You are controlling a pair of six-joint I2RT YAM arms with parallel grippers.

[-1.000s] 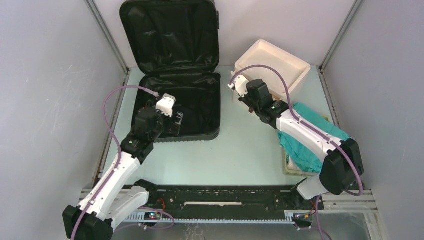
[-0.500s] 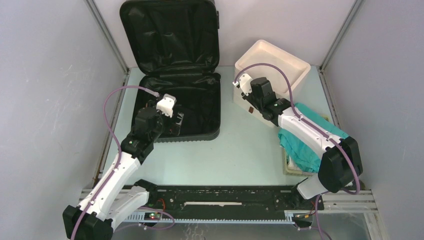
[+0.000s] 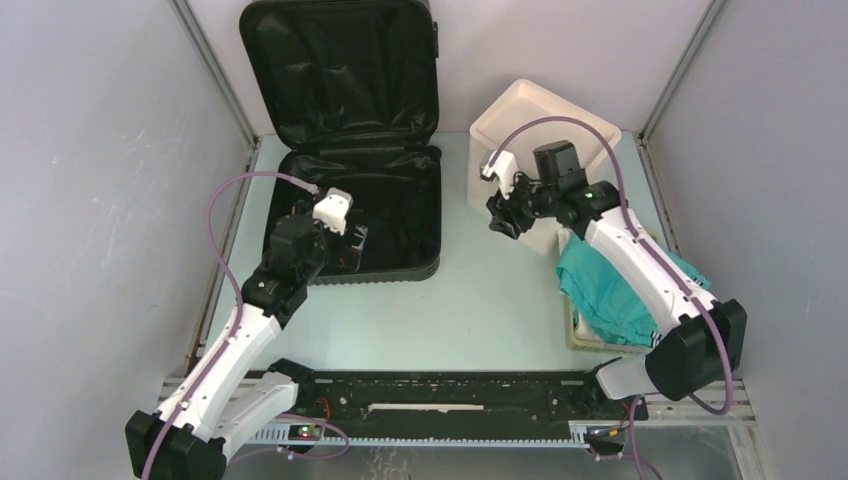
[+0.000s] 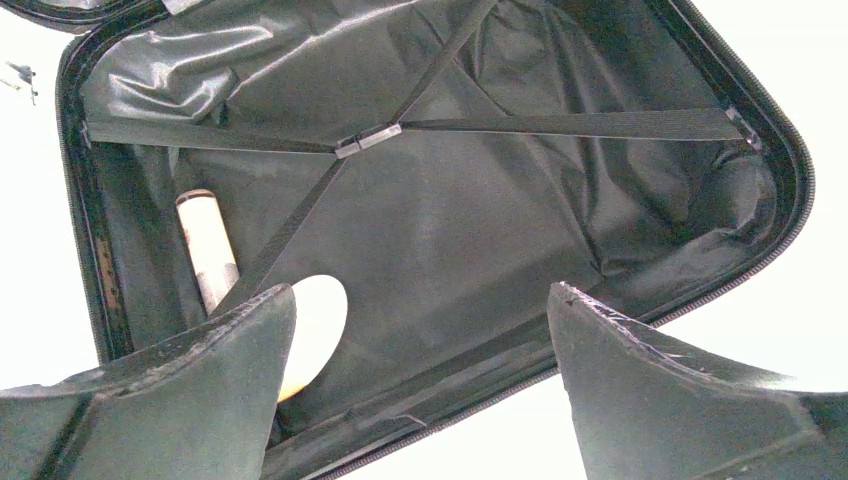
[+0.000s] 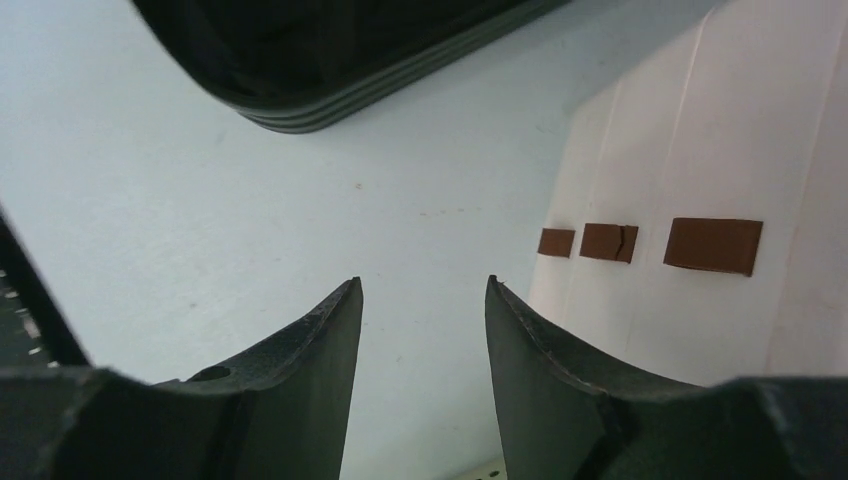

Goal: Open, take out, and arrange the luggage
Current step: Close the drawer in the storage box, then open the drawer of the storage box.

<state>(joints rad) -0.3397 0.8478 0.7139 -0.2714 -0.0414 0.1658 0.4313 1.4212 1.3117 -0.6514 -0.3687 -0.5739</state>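
One pale tube point(image 4: 207, 245) lies half-hidden inside the luggage point(image 4: 450, 230).

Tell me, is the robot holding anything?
Nothing is held. The left end effector is open over the luggage; the right end effector is open and empty.

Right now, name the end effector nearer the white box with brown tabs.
Right. The right end effector hangs beside the white box's front; the left end effector is over the open black hard-shell suitcase.
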